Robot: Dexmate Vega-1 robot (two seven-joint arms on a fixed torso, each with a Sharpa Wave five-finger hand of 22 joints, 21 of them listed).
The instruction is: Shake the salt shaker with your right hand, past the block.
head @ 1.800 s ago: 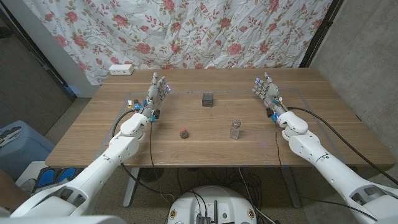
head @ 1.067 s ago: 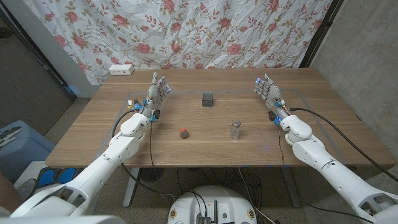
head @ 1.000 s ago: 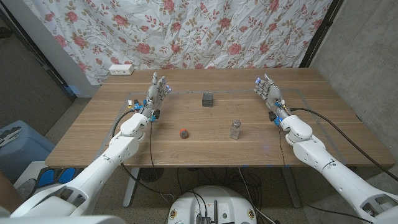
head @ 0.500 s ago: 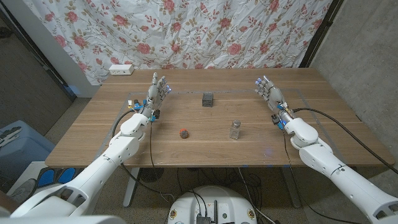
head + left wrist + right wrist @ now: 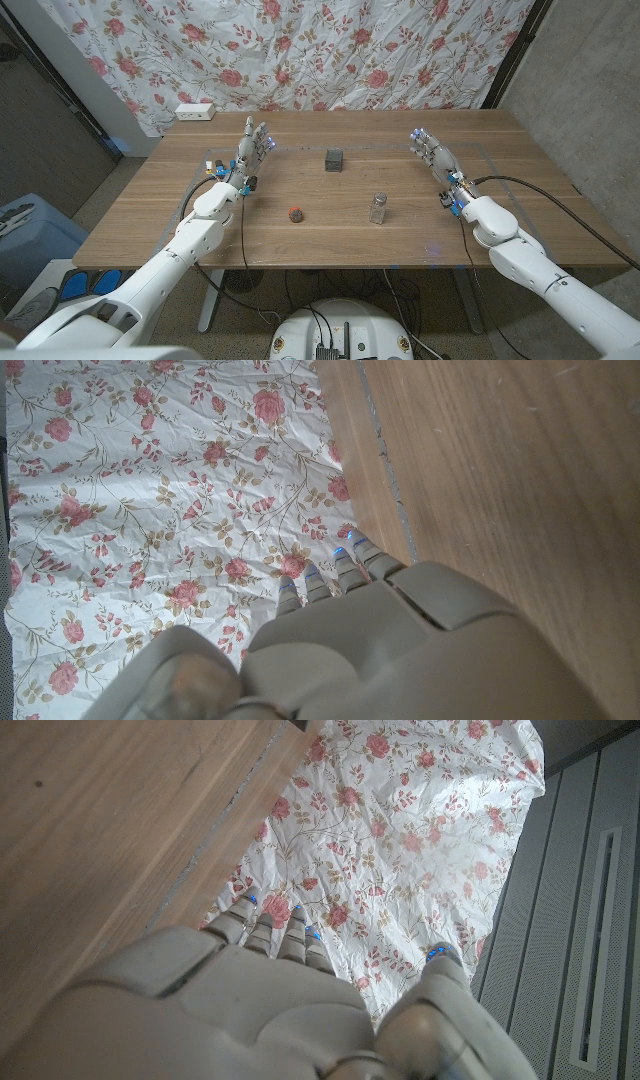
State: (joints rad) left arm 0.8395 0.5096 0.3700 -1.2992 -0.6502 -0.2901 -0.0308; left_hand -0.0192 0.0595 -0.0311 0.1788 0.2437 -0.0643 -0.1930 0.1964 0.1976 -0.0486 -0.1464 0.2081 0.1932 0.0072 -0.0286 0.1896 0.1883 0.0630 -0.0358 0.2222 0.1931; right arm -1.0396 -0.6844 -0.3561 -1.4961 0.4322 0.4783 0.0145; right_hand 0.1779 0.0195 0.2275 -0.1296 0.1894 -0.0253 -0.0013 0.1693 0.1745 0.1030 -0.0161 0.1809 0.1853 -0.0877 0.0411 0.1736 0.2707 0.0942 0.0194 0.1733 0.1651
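right hand (image 5: 437, 157) now nearer, fingers spread, empty, salt shaker (image 5: 378, 208) well apart

Even, fairly bright overhead light falls on the wooden table (image 5: 330, 215), with soft, short shadows and no harsh glare. The head view is sharp, darker toward its left and right edges. Both wrist views blur their own hand up close: the left hand (image 5: 380, 650) and right hand (image 5: 230, 1010) look soft, while the floral curtain (image 5: 400, 830) beyond the fingertips stays crisp and brightly lit.
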